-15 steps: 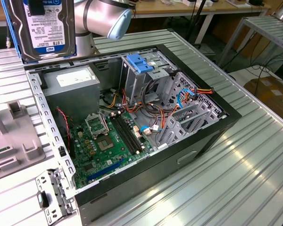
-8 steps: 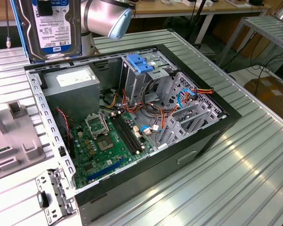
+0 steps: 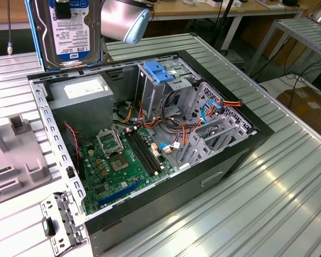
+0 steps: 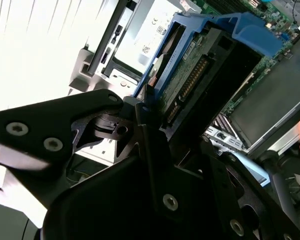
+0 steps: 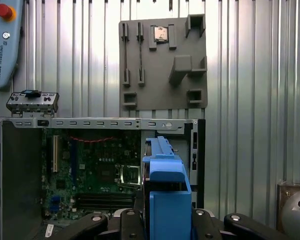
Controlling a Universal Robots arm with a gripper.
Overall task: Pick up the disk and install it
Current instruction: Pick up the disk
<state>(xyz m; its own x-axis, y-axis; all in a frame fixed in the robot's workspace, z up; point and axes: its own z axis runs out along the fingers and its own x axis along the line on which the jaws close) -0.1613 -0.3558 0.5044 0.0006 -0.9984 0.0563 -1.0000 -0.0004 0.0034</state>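
The disk (image 3: 69,37) hangs upright in the air above the back corner of the open computer case (image 3: 257,134), at the exterior view's upper left. Its white label with a blue band faces the exterior camera, and blue rails run along its sides. My gripper (image 3: 61,8) is shut on it from above. In the second wrist view the black fingers (image 4: 150,130) clamp the disk (image 4: 190,75), whose connector edge and blue rail show. In the first wrist view the disk's blue rail (image 5: 167,200) stands between the gripper's (image 5: 167,222) jaws, over the case.
Inside the case are a grey power-supply box (image 3: 83,96), a green motherboard (image 3: 117,160), and a metal drive cage with a light-blue latch (image 3: 158,72) among loose cables. A grey fixture plate (image 5: 162,65), a teach pendant (image 5: 5,40) and a loose bracket (image 3: 59,225) lie on the ribbed table.
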